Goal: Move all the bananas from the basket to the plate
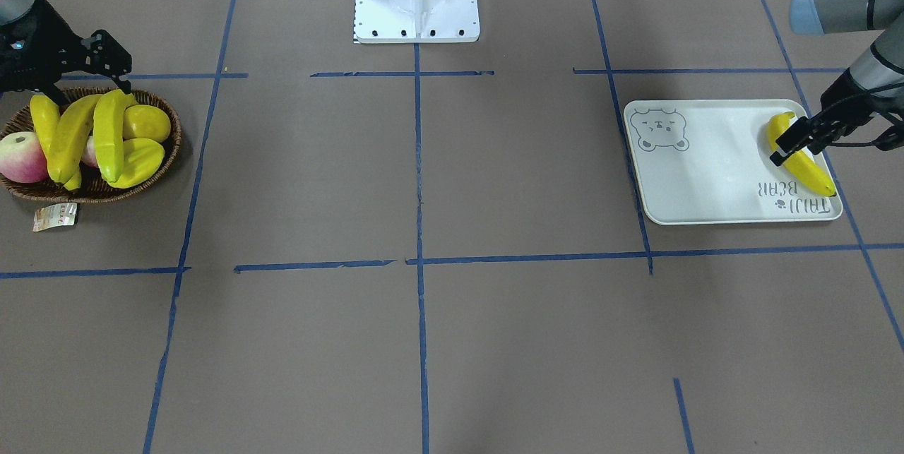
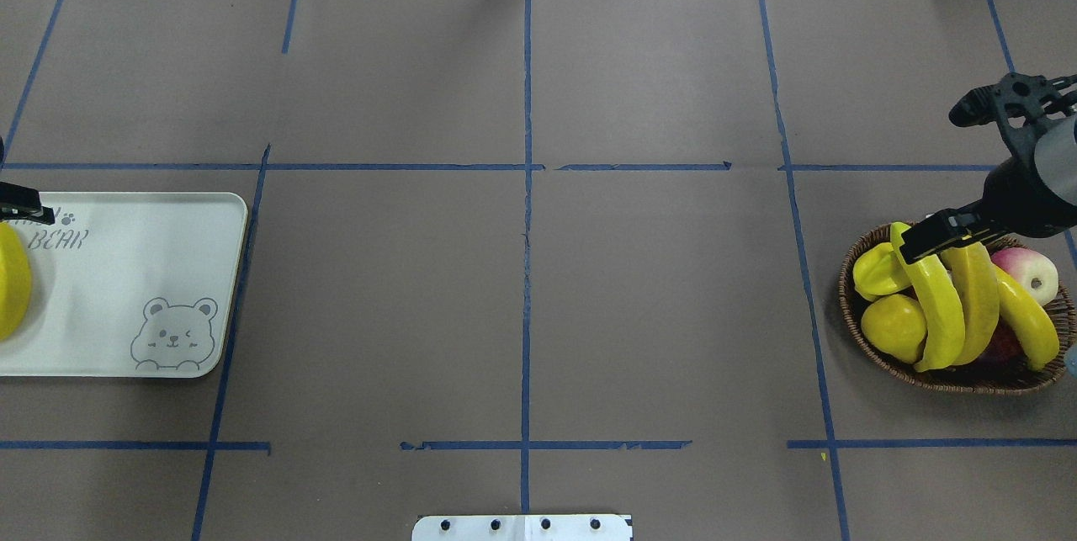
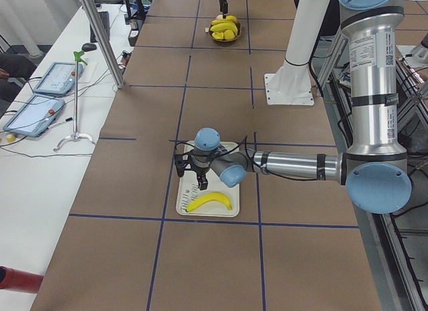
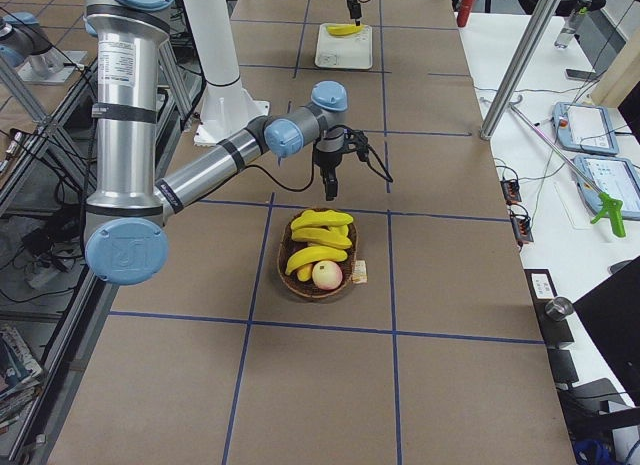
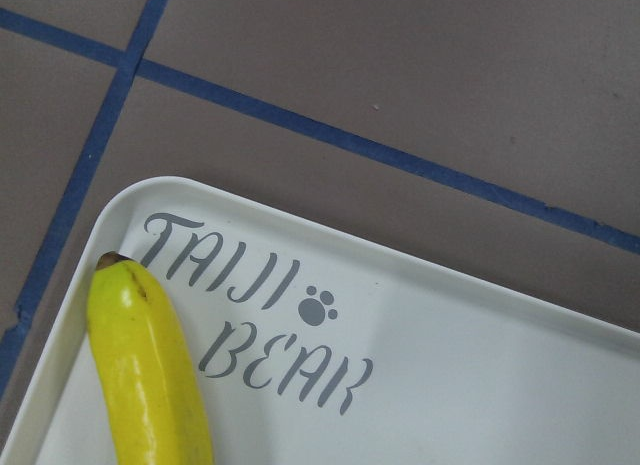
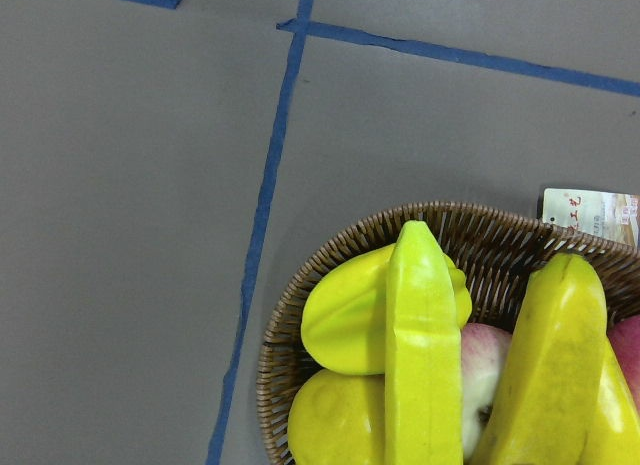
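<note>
Right wrist-mounted view looks straight down on the nearest banana [image 6: 425, 355]. It fills the lower middle of the frame, its long axis running bottom to top and its tip pointing up toward the basket [image 6: 490, 245] rim. In the front-facing view, at the left edge of the frame, I read the right end effector [image 1: 85, 81] as released, with its fingers spread and empty. It hangs just above the upper tips of the three bananas [image 1: 70, 133], so the fruit lies directly below it and trails toward the bottom of the frame. They lie roughly parallel, heaped over an apple [image 1: 21, 157], a starfruit [image 1: 145, 161] and a round yellow fruit [image 1: 147, 122]. This arm is far the nearer one, and I judge the grasp should close across a banana's width near its raised tip. Well apart, at the right of the frame, the fourth banana [image 1: 805, 168] lies diagonally on the plate [image 1: 706, 171]. The left end effector [image 1: 797, 142] is spread just over it, holding nothing.
</note>
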You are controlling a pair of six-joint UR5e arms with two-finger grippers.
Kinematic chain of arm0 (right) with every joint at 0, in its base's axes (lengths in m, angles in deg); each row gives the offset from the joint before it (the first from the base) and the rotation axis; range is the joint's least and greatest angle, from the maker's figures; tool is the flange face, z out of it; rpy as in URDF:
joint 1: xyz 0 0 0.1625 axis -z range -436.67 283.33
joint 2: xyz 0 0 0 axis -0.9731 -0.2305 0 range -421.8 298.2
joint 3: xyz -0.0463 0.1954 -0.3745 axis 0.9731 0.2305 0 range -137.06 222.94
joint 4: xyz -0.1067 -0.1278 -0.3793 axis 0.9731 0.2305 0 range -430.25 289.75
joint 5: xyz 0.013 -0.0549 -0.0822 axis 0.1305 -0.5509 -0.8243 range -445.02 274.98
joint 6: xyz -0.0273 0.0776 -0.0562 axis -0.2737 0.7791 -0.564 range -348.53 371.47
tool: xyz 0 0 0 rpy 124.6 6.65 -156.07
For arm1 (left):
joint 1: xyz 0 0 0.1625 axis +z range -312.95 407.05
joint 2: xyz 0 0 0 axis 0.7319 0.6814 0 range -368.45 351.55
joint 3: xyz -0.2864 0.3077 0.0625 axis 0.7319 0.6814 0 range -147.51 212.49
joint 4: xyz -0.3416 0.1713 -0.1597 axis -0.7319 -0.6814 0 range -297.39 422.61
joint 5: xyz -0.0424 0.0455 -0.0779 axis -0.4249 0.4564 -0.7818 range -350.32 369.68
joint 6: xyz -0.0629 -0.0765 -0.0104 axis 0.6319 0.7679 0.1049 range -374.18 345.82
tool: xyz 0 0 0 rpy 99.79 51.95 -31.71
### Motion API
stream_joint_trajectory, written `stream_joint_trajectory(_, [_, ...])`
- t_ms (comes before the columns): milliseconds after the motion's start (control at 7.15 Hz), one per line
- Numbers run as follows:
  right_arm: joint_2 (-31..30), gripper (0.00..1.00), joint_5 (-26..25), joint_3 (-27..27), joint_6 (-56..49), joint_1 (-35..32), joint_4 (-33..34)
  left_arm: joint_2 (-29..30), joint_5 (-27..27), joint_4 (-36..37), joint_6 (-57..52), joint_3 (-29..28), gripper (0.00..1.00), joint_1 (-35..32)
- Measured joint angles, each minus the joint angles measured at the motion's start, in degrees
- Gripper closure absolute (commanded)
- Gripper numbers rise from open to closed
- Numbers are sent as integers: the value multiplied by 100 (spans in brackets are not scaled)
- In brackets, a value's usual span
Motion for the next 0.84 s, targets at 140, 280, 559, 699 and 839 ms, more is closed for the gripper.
stream_joint_trajectory(140, [-114, 1, -261, 3, 171, 252, -112, 3, -2, -1, -2, 0, 0, 0])
stream_joint_trajectory(280, [-218, 2, -498, 13, 245, 503, -157, 0, -3, -1, -3, 0, 0, 1])
stream_joint_trajectory(559, [-331, 5, -771, 104, 275, 841, -173, -10, -3, -1, -3, -14, 0, 1])
stream_joint_trajectory(699, [-339, 9, -812, 190, 277, 934, -175, -12, -3, -3, -4, -26, 0, 1])
stream_joint_trajectory(839, [-338, 12, -829, 260, 275, 987, -175, -12, -3, -7, -5, -41, 0, 1])
